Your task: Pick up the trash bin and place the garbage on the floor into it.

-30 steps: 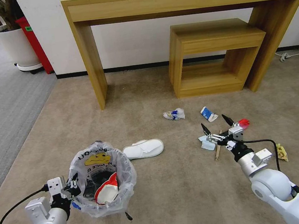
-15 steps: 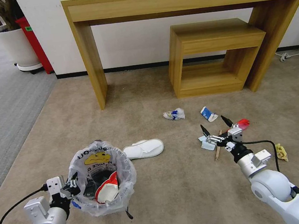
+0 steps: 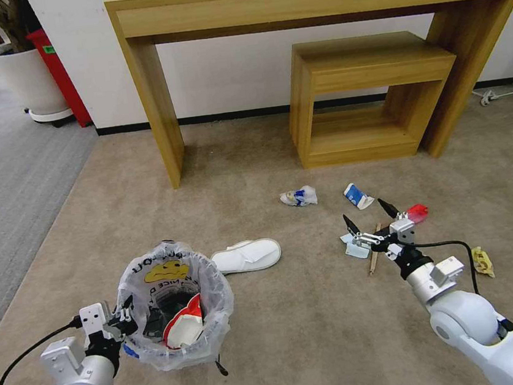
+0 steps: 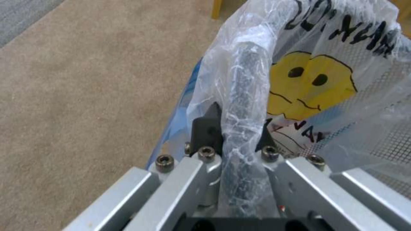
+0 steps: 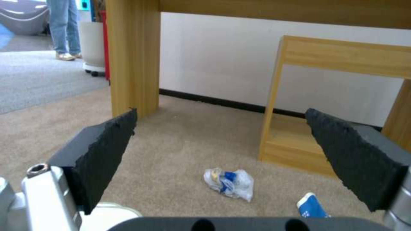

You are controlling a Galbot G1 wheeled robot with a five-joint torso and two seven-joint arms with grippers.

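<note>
Carpet holds litter; left hand (image 4: pixel 237 128) pinches the trash bin (image 3: pixel 177 306) rim, right hand (image 3: pixel 368 222) gapes wide.

small round black bin (image 3: pixel 160 327) with a clear crinkly liner printed with a yellow smiley and black letters, red-and-white wrapper inside, flat white fabric slipper (image 3: pixel 246 255), crumpled blue-white carton (image 3: pixel 356 196), tan carpet (image 3: pixel 307 310), light wood tables (image 3: pixel 315 0)

arms: white, rounded | wrists: silver, screwed | fingers (image 5: pixel 98 154): black | cables: black
</note>
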